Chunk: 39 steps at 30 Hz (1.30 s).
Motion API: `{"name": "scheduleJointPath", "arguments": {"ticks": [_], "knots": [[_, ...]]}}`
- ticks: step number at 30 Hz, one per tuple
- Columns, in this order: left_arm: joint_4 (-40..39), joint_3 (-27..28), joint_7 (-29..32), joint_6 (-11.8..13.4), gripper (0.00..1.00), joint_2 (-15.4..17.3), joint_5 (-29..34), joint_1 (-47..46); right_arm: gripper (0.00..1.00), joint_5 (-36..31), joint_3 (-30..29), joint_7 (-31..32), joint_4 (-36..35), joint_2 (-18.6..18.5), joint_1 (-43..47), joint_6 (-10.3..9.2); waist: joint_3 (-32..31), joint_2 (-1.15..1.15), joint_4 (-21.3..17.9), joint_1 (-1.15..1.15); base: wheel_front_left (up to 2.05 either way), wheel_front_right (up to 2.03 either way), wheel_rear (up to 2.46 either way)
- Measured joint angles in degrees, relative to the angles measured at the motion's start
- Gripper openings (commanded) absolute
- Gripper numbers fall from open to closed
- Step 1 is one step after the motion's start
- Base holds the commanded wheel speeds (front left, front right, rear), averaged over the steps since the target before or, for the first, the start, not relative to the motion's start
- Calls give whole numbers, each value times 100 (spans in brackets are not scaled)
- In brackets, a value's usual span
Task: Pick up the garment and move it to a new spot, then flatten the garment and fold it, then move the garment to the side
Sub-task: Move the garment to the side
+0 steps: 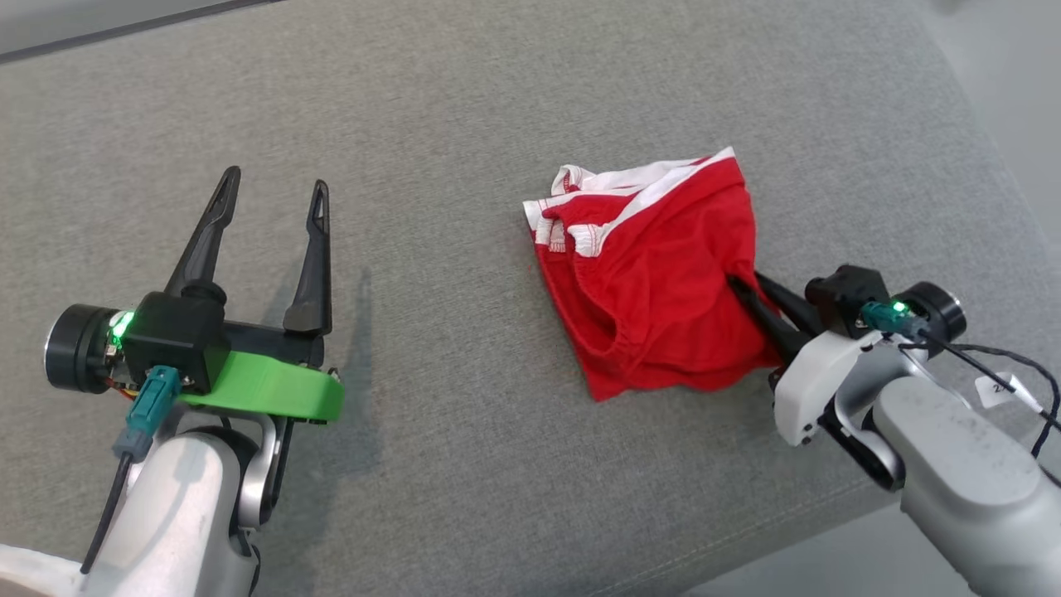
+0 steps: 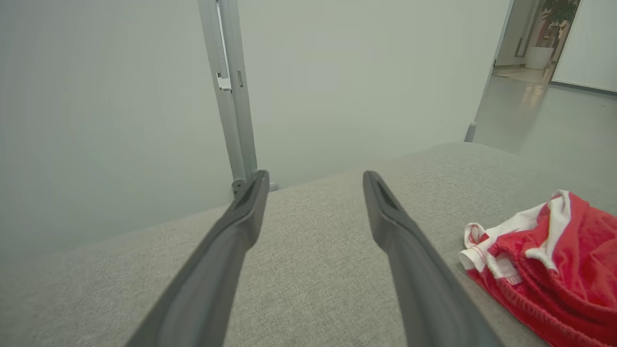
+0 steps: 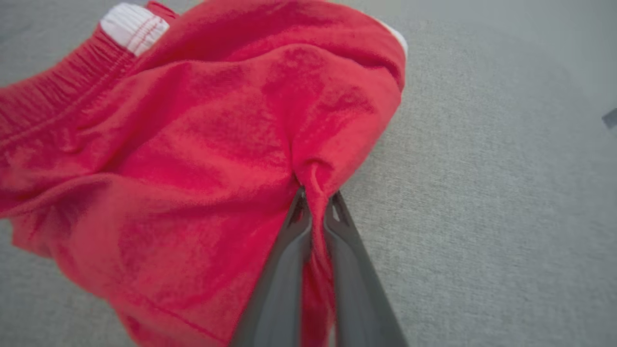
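Right wrist view: right gripper [image 3: 315, 198] jaws nearly closed, pinching a bunched fold of the red garment [image 3: 193, 144] right at the fingertips, with a strand of cloth running down between the two fingers. The rest of the garment spreads ahead and left of the jaws, crumpled on the grey cushion [image 3: 482, 193], white waistband [image 3: 132, 26] at the far end. Head view: left gripper [image 1: 273, 186] jaws spread wide, empty, over bare cushion, well apart from the garment, which lies off to the right of its fingers. Left wrist view, beyond its tips: cushion edge, then a metal post [image 2: 231, 96] and a pale wall [image 2: 361, 72].
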Motion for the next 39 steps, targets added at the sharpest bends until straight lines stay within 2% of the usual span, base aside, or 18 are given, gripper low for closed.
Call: {"name": "scheduleJointPath", "arguments": {"ticks": [8,13,18,24,25,26,27,31,36,39], "knots": [[-421,-48,310,0,100,191,105,-155,0,200,326,-439,610,-710,-1098,0,473,0,-419,0,0,0,0],[-693,-58,458,-18,100,325,193,-270,0,181,431,-588,995,-1150,-1709,1,880,0,-449,0,0,0,0],[-879,-57,565,-36,100,437,259,-403,0,297,151,-641,1489,-1607,-2120,0,1266,-1,-425,1,0,0,0],[-994,-89,628,-41,100,490,299,-519,0,391,-123,-666,1862,-1580,-2316,0,1629,-1,-367,1,0,0,0],[-1000,-96,630,-42,100,492,300,-537,12,413,-177,-666,1911,-1540,-2336,0,1674,0,-356,1,0,0,0],[-1002,-105,631,-43,100,495,300,-561,46,447,-220,-666,1959,-1512,-2358,0,1715,0,-344,1,0,0,0],[-1003,-112,632,-43,100,499,300,-580,100,474,-266,-666,1995,-1482,-2365,0,1748,0,-331,1,0,0,0],[-999,-132,636,-44,100,513,301,-611,100,499,-483,-667,2130,-1435,-2362,0,1817,-1,-270,0,0,0,0],[-866,-133,548,-32,100,508,277,-590,100,552,-1513,-668,1777,-1483,-2096,0,1676,0,-245,0,0,0,0],[-776,-134,468,16,100,470,232,-503,100,465,-2419,-670,1262,-1394,-1841,0,1527,-1,-250,0,0,0,0]]}}
